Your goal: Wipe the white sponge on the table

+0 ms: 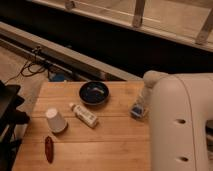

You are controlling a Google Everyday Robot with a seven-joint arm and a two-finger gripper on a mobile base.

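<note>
My white arm point(180, 120) fills the right side of the camera view and reaches down to the wooden table point(100, 140). The gripper point(139, 110) hangs at the table's right part, low over the surface, to the right of a dark bowl point(94, 93). A small dark blue thing point(136, 112) with a thin pale rim sits right at the gripper's tip. It may be the white sponge, but I cannot tell for sure. The arm hides the table's right edge.
A white paper cup point(55, 120) stands upside down at the left. A white bottle point(84, 115) lies on its side mid-table. A thin red object point(49, 149) lies near the front left. A black chair point(9, 115) stands left of the table; cables point(35, 65) lie behind.
</note>
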